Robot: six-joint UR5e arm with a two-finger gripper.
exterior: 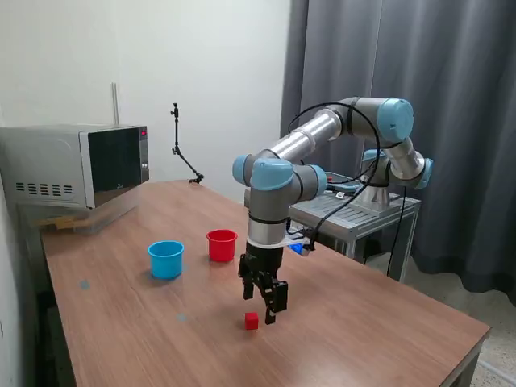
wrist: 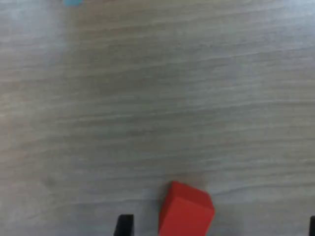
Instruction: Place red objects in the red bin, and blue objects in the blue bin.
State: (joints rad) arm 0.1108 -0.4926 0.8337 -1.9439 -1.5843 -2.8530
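Red cube [exterior: 251, 321] sits on the bench [exterior: 363, 339] just below my pincer [exterior: 267, 310] — fingers spread apart, gripping nothing, cube between them in wrist view [wrist: 186, 210]. Farther back — red cup [exterior: 222, 245], then blue cup [exterior: 166, 260].

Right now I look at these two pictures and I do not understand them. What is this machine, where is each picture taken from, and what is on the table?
The machine is a jointed robot arm ending in a two-finger claw. The exterior view comes from a camera standing apart that sees the room. The wrist view comes from a camera on the arm's wrist, looking down at the wood. On the table stand a light blue cup and a red cup, side by side. A small red cube lies just under the claw. The claw is open and holds nothing; the cube sits between its fingers. A microwave stands at the far end.
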